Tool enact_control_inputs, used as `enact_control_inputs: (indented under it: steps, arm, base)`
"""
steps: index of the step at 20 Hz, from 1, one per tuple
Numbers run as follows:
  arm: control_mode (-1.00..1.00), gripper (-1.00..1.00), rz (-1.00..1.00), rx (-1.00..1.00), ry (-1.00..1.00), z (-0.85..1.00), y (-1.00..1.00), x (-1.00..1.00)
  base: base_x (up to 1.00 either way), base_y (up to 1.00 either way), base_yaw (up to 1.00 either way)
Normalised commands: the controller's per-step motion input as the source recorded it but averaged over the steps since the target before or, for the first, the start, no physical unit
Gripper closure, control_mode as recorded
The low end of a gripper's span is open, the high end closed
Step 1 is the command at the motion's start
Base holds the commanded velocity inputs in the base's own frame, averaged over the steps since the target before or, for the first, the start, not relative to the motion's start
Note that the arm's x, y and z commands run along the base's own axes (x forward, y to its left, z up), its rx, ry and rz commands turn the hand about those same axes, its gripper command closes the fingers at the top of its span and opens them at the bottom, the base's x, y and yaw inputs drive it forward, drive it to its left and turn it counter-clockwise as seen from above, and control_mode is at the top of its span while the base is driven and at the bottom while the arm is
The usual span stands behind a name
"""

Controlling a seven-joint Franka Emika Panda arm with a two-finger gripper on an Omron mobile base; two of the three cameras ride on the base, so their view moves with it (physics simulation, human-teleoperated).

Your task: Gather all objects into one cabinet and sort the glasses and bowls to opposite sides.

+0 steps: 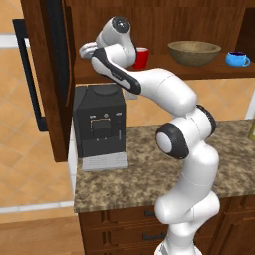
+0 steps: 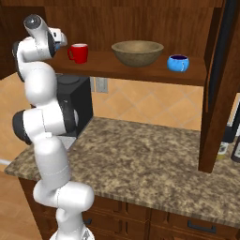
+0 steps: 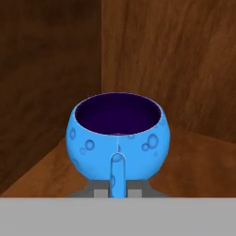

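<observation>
A: Left base view first. I see the cabinet (image 1: 55,74) open, its door swung out left with the black bar handle (image 1: 30,74). My arm rises from the base, bends over the speckled surface (image 1: 149,169) and reaches up and left to the cabinet shelf, the wrist folded back above the black coffee machine (image 1: 99,124).

B: And the tool?

A: The tool (image 2: 60,43) sits at the shelf's left end, just left of the red cup (image 2: 78,53). In the hand view a blue mug (image 3: 119,140) stands upright in the back corner, handle toward the camera, right at the finger tips. I cannot tell whether they clamp it or stand apart.

B: The rest of the shelf?

A: The wooden bowl (image 2: 137,52) is mid-shelf, and a second blue mug (image 2: 178,63) stands at the right end, apart from the bowl.
</observation>
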Motion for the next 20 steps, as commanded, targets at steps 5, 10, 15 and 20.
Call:
enact_control_inputs:
  steps: [5, 10, 15, 20]
  arm:
    - [-1.0, 1.0, 0.0, 0.0, 0.0, -0.23, 0.1, 0.16]
    - [-1.0, 1.0, 0.0, 0.0, 0.0, -0.2, 0.1, 0.2]
    - [-1.0, 1.0, 0.0, 0.0, 0.0, -0.1, 0.03, 0.13]
    - [-1.0, -1.0, 0.0, 0.0, 0.0, -0.01, 0.0, 0.17]
  base:
    - [0.0, 0.0, 0.0]
    - [0.0, 0.0, 0.0]
    - [0.0, 0.0, 0.0]
    - [0.0, 0.0, 0.0]
